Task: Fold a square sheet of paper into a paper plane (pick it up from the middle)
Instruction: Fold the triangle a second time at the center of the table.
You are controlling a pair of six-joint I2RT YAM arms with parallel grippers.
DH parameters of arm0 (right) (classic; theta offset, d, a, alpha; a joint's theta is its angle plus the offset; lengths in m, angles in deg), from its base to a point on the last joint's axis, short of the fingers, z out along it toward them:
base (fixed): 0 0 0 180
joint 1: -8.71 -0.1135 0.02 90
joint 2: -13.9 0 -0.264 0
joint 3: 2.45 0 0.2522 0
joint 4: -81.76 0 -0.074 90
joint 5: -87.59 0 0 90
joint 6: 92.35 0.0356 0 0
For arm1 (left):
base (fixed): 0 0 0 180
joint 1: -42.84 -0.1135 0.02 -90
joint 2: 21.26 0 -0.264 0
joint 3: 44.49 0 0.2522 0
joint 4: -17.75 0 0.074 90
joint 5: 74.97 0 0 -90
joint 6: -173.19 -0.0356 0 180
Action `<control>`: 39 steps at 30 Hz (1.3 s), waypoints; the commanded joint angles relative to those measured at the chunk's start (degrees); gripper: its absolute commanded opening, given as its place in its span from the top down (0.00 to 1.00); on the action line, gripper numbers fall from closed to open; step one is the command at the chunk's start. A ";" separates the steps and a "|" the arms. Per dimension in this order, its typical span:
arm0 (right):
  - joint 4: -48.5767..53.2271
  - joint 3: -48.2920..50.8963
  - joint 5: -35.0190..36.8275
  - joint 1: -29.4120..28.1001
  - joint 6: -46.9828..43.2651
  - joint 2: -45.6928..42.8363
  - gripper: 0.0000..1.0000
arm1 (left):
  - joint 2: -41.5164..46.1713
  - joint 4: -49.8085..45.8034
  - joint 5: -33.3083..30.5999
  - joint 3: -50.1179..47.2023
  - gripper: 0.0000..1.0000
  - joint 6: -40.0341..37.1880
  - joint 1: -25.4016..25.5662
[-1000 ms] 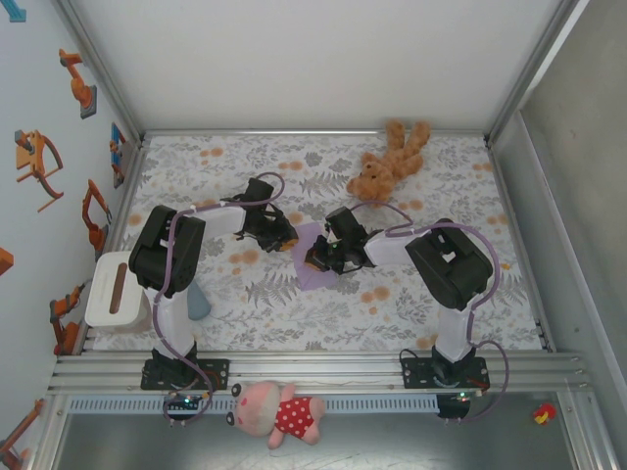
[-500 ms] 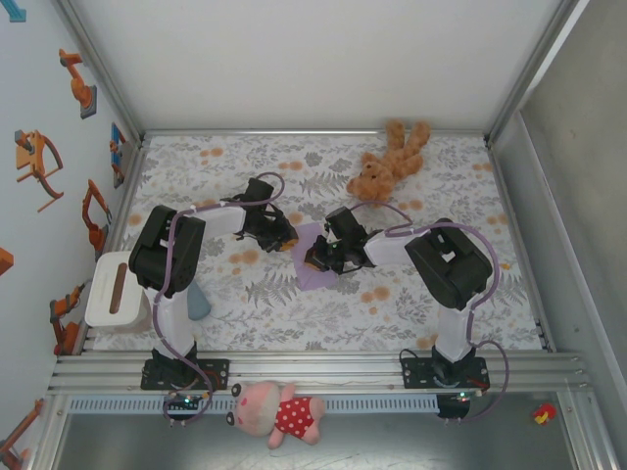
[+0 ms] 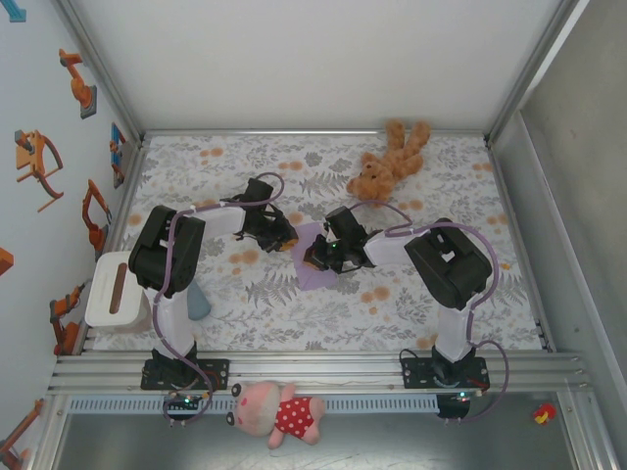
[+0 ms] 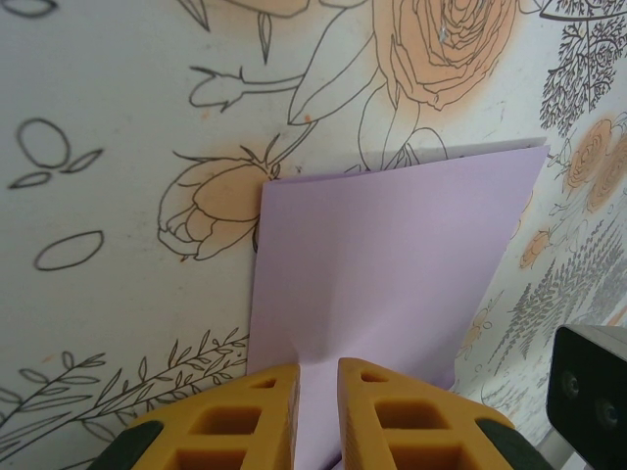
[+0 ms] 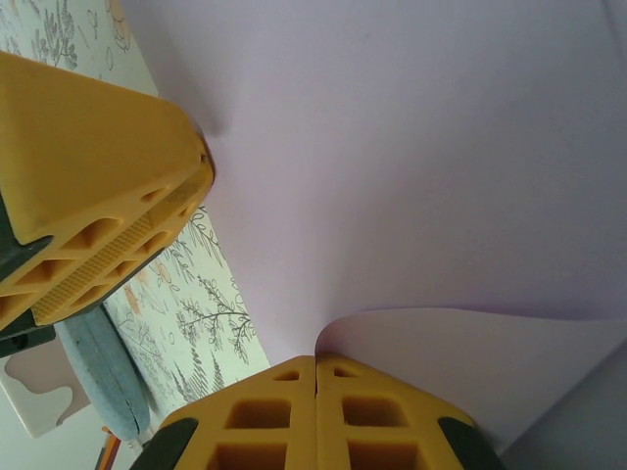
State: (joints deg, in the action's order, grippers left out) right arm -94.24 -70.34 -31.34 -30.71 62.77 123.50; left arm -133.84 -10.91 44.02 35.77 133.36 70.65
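The square sheet of paper is pale lilac and lies partly folded on the flowered table, between both arms. My left gripper rests on its left edge. In the left wrist view the yellow jaws stand a narrow gap apart, with the paper under and between the tips and a faint crease running up from them. My right gripper is over the sheet. Its jaws are shut on a flap that curls up off the sheet. The paper plane is out of view.
A brown teddy bear lies at the back right of the table. At the left edge stands a white container, with a grey-blue pad beside it. A pink pig toy lies in front of the arm bases.
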 commanded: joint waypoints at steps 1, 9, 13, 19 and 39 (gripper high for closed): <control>1.02 -0.14 1.25 -0.32 -0.56 1.57 1.00 | 0.07 -2.74 -1.31 -1.98 0.82 -0.69 0.00; 5.28 -0.14 3.26 -0.36 -2.11 1.73 1.00 | 1.75 -2.77 -0.88 -1.51 0.81 -0.52 0.02; 6.24 -0.06 3.89 -0.40 -2.00 2.15 1.00 | 4.23 -3.10 -1.01 -0.60 0.77 -0.30 -0.04; 7.46 -0.53 4.89 -0.58 -1.77 2.67 0.87 | 10.21 -4.45 -5.54 -1.75 0.69 0.56 -0.86; 10.28 0.08 7.07 -1.13 -2.79 3.42 0.69 | 24.29 4.43 -6.42 -16.00 0.64 6.37 -2.22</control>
State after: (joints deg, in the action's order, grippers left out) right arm -92.36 -72.33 -29.44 -31.56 60.70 123.72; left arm -110.50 -8.41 36.09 20.80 138.87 67.24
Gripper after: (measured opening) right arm 0.327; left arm 0.368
